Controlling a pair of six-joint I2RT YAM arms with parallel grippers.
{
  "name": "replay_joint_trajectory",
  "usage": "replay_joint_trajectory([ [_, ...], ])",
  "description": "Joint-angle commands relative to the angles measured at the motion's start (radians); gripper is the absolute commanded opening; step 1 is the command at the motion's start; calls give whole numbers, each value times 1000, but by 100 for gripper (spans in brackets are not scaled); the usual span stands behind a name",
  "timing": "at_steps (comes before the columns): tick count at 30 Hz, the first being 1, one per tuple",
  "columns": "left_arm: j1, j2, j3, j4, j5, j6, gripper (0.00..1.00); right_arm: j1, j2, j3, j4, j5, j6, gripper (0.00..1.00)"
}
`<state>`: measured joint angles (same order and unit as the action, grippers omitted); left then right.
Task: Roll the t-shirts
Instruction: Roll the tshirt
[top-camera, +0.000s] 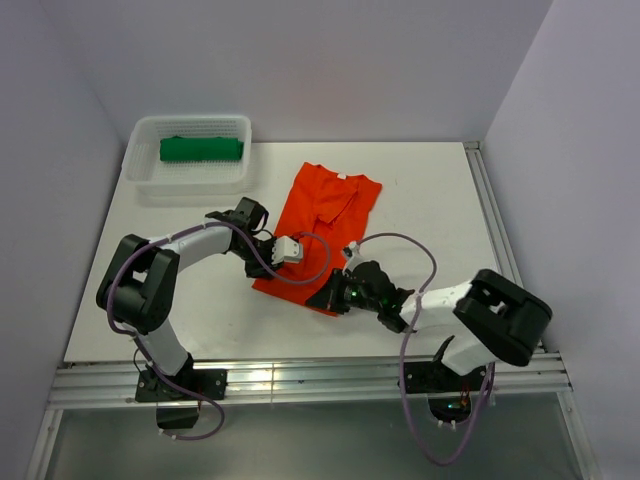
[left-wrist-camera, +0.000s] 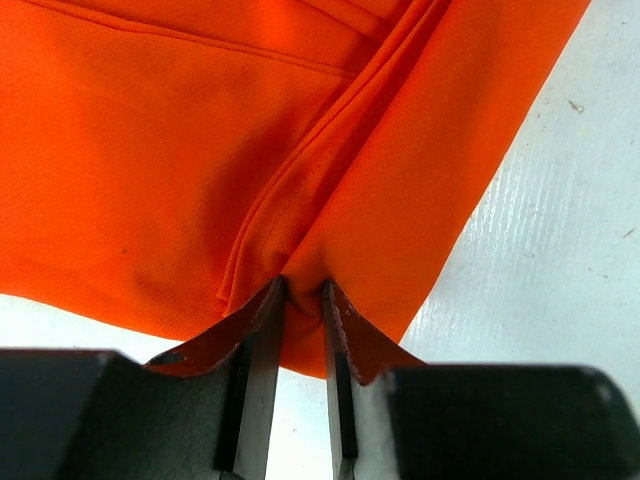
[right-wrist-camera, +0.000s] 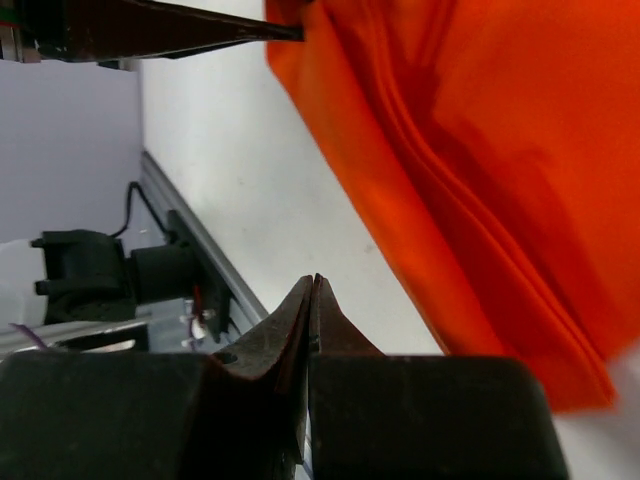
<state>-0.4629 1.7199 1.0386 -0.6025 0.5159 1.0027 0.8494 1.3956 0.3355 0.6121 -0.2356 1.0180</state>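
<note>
- Orange-red soft cloth t-shirt (top-camera: 322, 215): laid out, unrolled.
- Left gripper (left-wrist-camera: 303, 285): pinching the folded edge.
- Right gripper (right-wrist-camera: 313, 283): pressed together, empty; should take the edge level with the left before rolling.

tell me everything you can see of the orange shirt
The orange t-shirt is bright orange-red, fine-meshed soft cloth, lying folded lengthwise into a narrow strip on the white table, collar end far, a sleeve folded on top. The left gripper pinches a ridge of cloth at its near edge. The right gripper is shut beside that edge, holding no cloth.
</note>
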Motion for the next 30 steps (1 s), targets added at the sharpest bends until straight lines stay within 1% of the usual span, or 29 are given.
replay_joint_trajectory([
  [1, -3, -13, 29, -3, -2, -6, 28, 31, 97, 39, 345, -54, 56, 0],
  [3, -3, -22, 29, -3, -2, -7, 28, 36, 170, 56, 458, -56, 77, 0],
  [8, -5, -29, 32, -9, -2, -6, 27, 39, 290, 76, 624, -12, 126, 0],
  [12, -5, -31, 31, -11, -2, -6, 27, 43, 361, 54, 649, 70, 145, 0],
  [17, -5, -33, 21, -10, -11, 0, 27, 20, 456, 30, 722, 50, 204, 0],
  [24, -3, -39, 15, -11, -14, 5, 27, -7, 615, -24, 804, 94, 255, 0],
  [26, -5, -37, 14, -14, -19, 7, 27, -24, 649, -38, 846, 102, 298, 0],
  [30, -3, -39, 14, -17, -25, 11, 26, -58, 721, -46, 831, 87, 382, 0],
])
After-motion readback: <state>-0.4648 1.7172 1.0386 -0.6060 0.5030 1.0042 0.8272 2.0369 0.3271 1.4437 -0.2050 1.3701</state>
